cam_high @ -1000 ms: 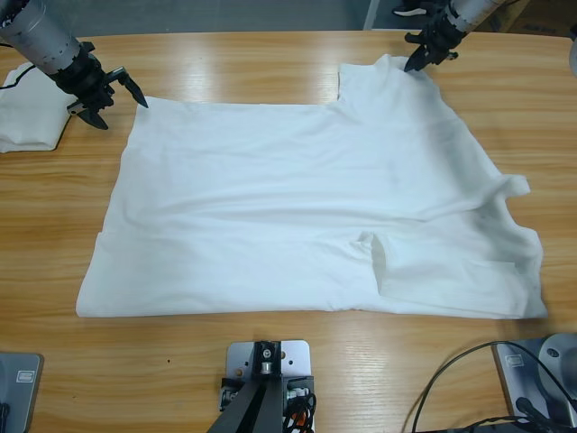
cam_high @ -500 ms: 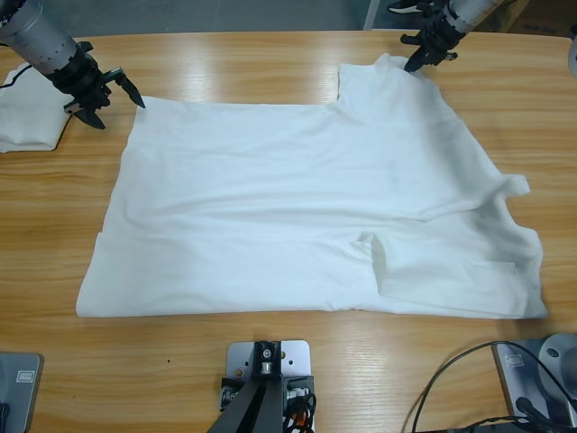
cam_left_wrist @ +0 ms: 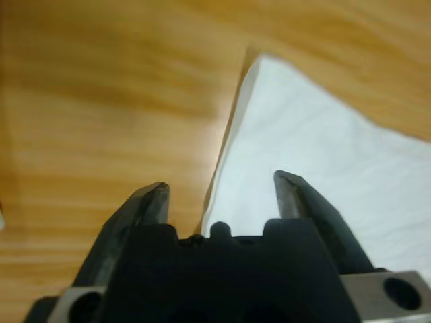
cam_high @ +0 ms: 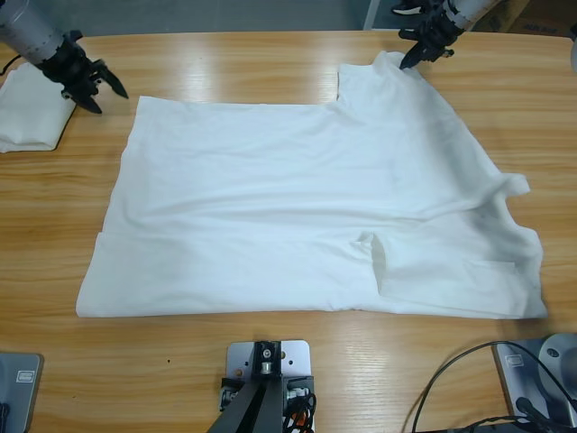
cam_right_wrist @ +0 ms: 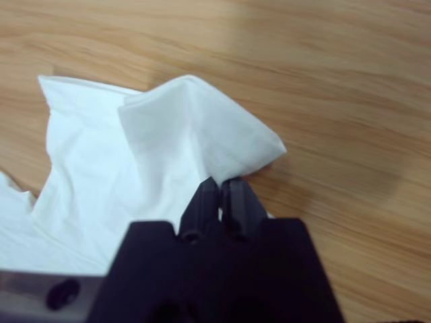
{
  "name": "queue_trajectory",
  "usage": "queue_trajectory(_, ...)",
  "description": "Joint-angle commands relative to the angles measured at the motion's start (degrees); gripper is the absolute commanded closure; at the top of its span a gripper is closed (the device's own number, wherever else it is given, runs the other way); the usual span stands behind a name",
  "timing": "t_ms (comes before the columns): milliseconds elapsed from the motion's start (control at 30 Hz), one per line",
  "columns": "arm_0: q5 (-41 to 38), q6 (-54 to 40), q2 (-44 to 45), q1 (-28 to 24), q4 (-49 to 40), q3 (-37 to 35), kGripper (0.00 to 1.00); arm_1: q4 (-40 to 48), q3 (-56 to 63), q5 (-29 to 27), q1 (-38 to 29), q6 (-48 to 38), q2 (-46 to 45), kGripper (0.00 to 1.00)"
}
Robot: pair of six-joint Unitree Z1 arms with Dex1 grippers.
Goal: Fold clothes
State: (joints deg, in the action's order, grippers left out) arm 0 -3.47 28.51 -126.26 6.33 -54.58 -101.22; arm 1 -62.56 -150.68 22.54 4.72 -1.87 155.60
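A large white T-shirt (cam_high: 288, 207) lies spread flat across the wooden table (cam_high: 225, 63), with one sleeve at the far edge and one at the right. My left gripper (cam_high: 106, 97) is open and hovers just off the shirt's far left corner. In the left wrist view that corner (cam_left_wrist: 323, 148) shows ahead of the spread jaws of the left gripper (cam_left_wrist: 222, 188), with nothing held. My right gripper (cam_high: 406, 61) is at the tip of the far sleeve. The right wrist view has the right gripper (cam_right_wrist: 219, 183) shut, its tips over the sleeve's folded flap (cam_right_wrist: 182, 128).
A folded white cloth (cam_high: 27, 108) lies at the table's left edge, close behind the left arm. Bare wood runs along the far edge between the two arms and along the near edge. A black cable (cam_high: 460, 379) loops at the bottom right.
The left gripper has drawn back up and to the left, away from the shirt's corner. The right gripper has shifted slightly to the left. The shirt has not moved.
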Motion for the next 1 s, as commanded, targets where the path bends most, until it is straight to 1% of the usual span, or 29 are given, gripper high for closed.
queue_trajectory(33, -0.61, -0.75, -9.02, 1.12, -0.70, -6.12, 0.243, -0.93, 0.91, 0.72, -0.77, 0.73, -1.32, 1.000)
queue_trajectory(333, -0.85, -0.33, -13.91, 4.04, -1.30, -12.55, 0.248, -0.89, 0.65, 0.40, -0.68, 0.82, -0.31, 1.000)
queue_trajectory(467, -1.01, -0.21, -14.80, 5.34, -2.72, -13.48, 0.253, -0.89, 0.53, 0.31, -0.41, 0.82, -0.37, 1.000)
queue_trajectory(667, -0.68, -0.05, -15.10, 4.48, -4.97, -13.31, 0.250, -0.89, 0.63, 0.45, -0.24, 0.82, -0.37, 1.000)
queue_trajectory(900, 0.11, 0.18, -15.59, 3.77, -5.01, -14.41, 0.244, -0.98, 0.83, 0.49, -0.08, 0.82, -0.30, 1.000)
queue_trajectory(933, 0.04, 0.18, -15.72, 3.81, -5.01, -14.61, 0.254, -0.98, 0.83, 0.49, -0.06, 0.82, -0.30, 1.000)
queue_trajectory(967, 0.04, -0.40, -15.84, 3.91, -5.06, -14.99, 0.303, -0.98, 0.83, 0.49, -0.01, 0.82, -0.28, 1.000)
queue_trajectory(1000, 0.04, -2.05, -15.96, 3.95, -5.09, -15.52, 0.427, -0.98, 0.83, 0.49, 0.06, 0.82, -0.26, 1.000)
